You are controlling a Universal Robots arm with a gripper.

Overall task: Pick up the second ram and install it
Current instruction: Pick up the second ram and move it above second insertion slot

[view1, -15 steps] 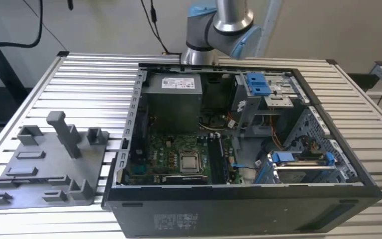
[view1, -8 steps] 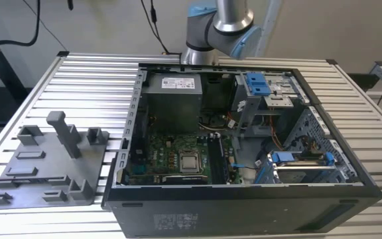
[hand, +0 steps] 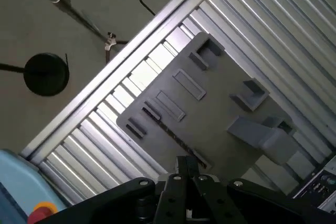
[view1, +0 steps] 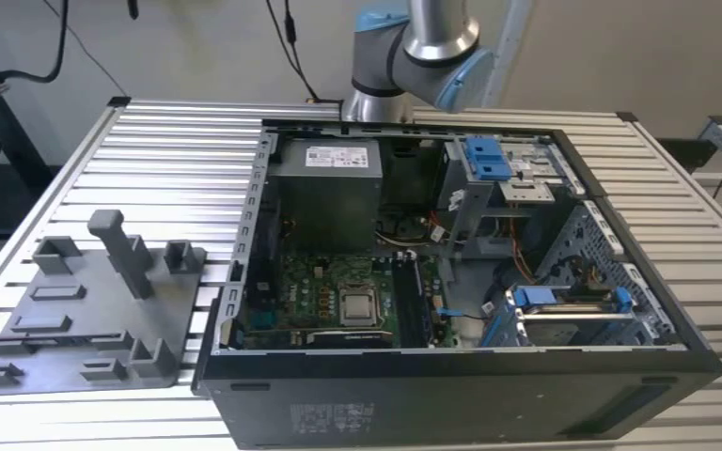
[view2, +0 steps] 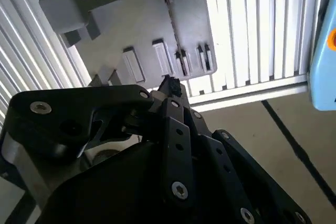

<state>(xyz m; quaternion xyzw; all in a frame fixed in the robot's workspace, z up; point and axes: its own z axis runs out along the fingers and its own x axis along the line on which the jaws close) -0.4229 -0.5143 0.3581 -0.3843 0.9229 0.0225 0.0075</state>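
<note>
Second ram (hand: 176, 137): dark strip lying in a long slot of the grey tray (hand: 220, 116), beside its row of small pockets. Gripper (hand: 187, 162) hovers well above it, jaws pressed together, nothing between. Judged: approach stage, pick not begun. A grasp calls for parted jaws squared across the strip's thin faces.

The black linkage of the gripper (view2: 170, 85) hides the part of the grey tray (view2: 147, 14) beneath it. The second ram (hand: 170, 131) keeps both ends in view, clear of the gripper. The exterior view's upper edge cuts off the arm (view1: 417, 42).
</note>
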